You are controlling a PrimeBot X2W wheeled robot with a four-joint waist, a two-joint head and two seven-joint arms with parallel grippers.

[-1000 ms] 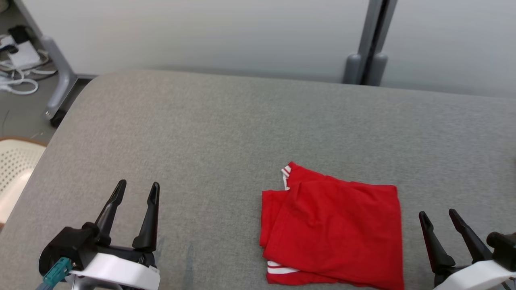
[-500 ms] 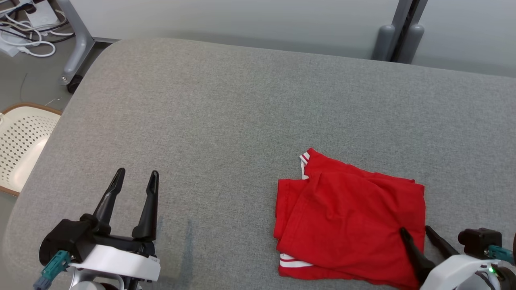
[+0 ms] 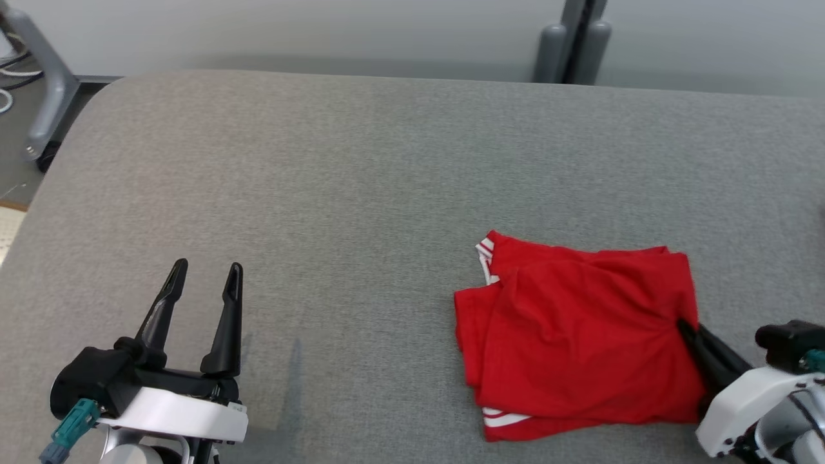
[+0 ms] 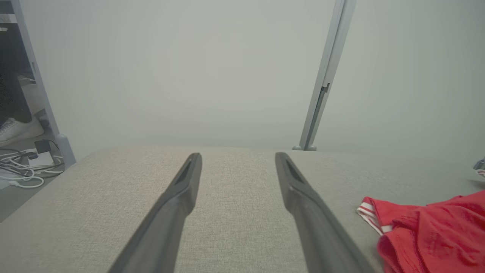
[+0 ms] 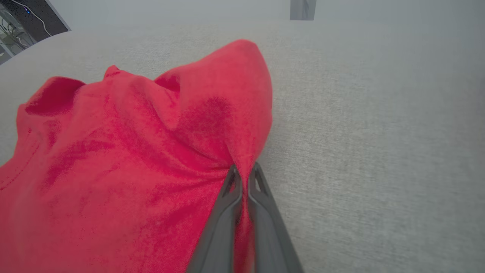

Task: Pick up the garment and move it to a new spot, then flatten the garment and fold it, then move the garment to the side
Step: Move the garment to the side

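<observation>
The garment (image 3: 580, 328) is a red top with white stripe trim, lying folded on the grey table (image 3: 361, 187) at the lower right of the head view. My right gripper (image 3: 684, 327) is shut on the garment's right edge; in the right wrist view the red cloth (image 5: 144, 151) is pinched between the two fingers and puckers up from the gripper (image 5: 244, 170). My left gripper (image 3: 205, 270) stands open over bare table at the lower left, well apart from the garment. The left wrist view shows the left gripper (image 4: 238, 159) open, with the garment (image 4: 428, 227) off to its right.
A grey partition wall with a post (image 3: 572, 42) runs behind the table's far edge. A metal leg on a castor (image 3: 40, 122) stands on the floor beyond the left corner. Cables (image 4: 22, 172) lie on the floor there.
My right gripper has shut on the garment's right edge, bunching the cloth there. The head camera has shifted. The left gripper has stayed open in place.
</observation>
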